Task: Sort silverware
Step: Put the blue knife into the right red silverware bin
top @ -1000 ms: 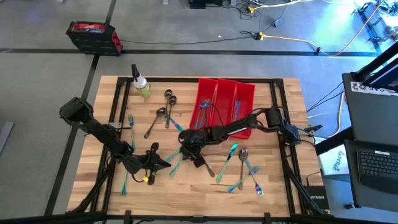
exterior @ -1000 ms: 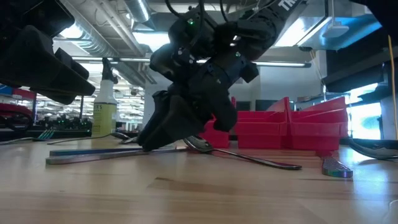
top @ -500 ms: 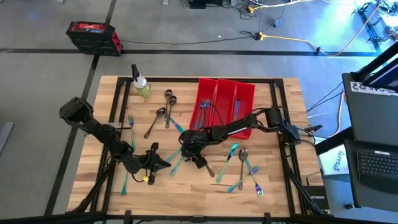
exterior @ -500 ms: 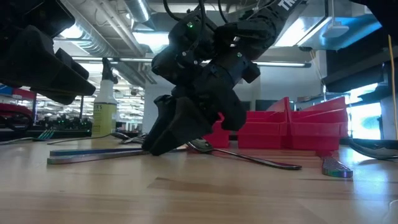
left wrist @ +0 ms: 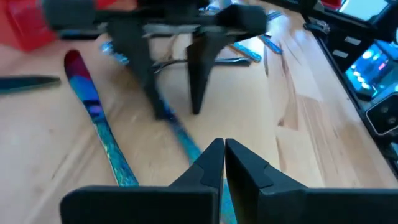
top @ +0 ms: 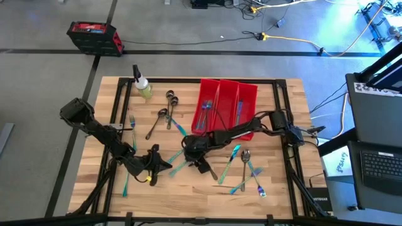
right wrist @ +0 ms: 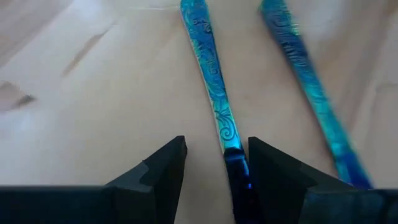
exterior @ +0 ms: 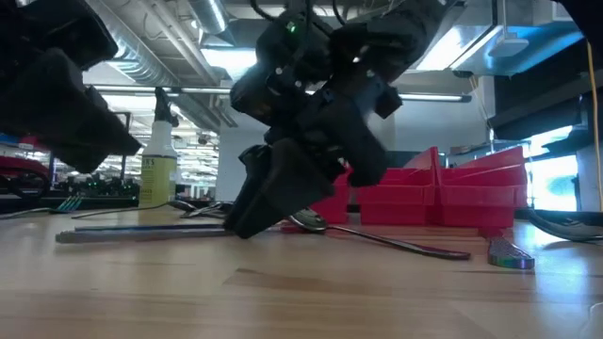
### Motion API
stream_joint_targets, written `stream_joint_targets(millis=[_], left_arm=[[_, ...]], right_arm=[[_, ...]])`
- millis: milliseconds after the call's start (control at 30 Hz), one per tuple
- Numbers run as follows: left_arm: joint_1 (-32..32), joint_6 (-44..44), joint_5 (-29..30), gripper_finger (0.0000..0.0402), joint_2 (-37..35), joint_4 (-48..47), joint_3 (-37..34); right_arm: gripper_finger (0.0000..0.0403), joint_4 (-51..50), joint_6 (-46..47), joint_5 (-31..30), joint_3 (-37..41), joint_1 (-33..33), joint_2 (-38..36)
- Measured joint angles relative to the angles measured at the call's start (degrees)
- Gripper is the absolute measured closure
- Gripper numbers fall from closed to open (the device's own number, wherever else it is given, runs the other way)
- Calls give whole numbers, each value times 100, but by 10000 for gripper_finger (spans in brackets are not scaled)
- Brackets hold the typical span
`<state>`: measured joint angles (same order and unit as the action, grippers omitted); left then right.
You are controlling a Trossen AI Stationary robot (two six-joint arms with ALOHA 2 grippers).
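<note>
Bench (top: 282,188) of pale wood fills mid-frame; long red plastic bins (top: 227,105) sit upper centre. Right gripper (top: 200,164), jaws half-open, straddles an iridescent blue-teal utensil handle (right wrist: 214,106) at centre; squeeze squarely before lifting. Left gripper (top: 152,168), jaws closed and empty, waits lower left.

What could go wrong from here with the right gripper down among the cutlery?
The right gripper straddles one teal handle lying flat on the table; the thin piece may slip out on lifting. A second handle lies close beside and could get dragged. The shut left gripper sits near, so the arms might bump.
</note>
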<state>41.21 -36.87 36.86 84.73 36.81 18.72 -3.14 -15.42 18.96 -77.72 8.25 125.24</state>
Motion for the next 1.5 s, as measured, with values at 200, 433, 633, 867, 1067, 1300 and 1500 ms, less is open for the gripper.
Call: stream_joint_targets(millis=[200,433,633,867,1067,1300,1500], left_arm=[[83,81,-215,381,0,8,0],[122,-932,-235,278,2,62,0],[299,-699,-257,163,2,622,1],[565,329,105,112,478,122,782],[570,206,659,112,1870,-1234,2125],[605,-852,2258,112,2445,-3054,3313],[632,-2053,2494,113,2446,-3936,3568]], right_arm=[[244,-75,42,-312,5,204,-60],[244,-235,513,-345,2,203,-104],[244,-53,264,-385,11,199,-102],[244,16,169,-395,11,196,-102],[244,33,160,-556,9,194,-102],[244,26,92,-596,7,228,-102],[244,5,-287,-591,5,277,-102]])
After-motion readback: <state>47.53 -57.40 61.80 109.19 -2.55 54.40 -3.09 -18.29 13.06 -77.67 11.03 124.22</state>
